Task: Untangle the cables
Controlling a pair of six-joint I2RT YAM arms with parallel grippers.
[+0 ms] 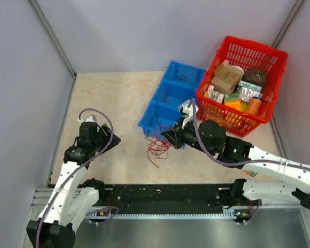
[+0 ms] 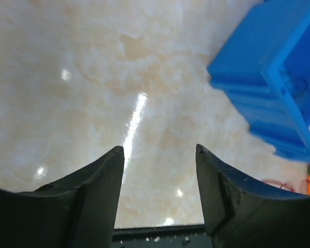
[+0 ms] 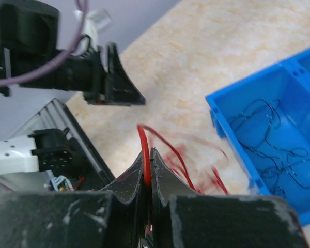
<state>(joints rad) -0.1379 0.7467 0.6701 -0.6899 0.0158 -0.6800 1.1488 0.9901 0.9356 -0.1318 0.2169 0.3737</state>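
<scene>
A bundle of thin red cable [image 1: 157, 147] lies on the table in front of the blue bin [image 1: 170, 98]. My right gripper [image 1: 171, 135] is shut on a strand of the red cable [image 3: 144, 155], whose loops blur beyond the jaws. Thin dark cables [image 3: 271, 139] lie in the bin's near compartment, and more show in the other compartments [image 1: 182, 78]. My left gripper [image 1: 109, 139] is open and empty over bare table at the left; its fingers [image 2: 106, 178] frame only the tabletop, with the bin's corner [image 2: 274, 77] at the upper right.
A red basket [image 1: 271, 59] full of packets stands at the back right, touching the blue bin. Grey walls close the left, back and right. A black rail [image 1: 165, 196] runs along the near edge between the arm bases.
</scene>
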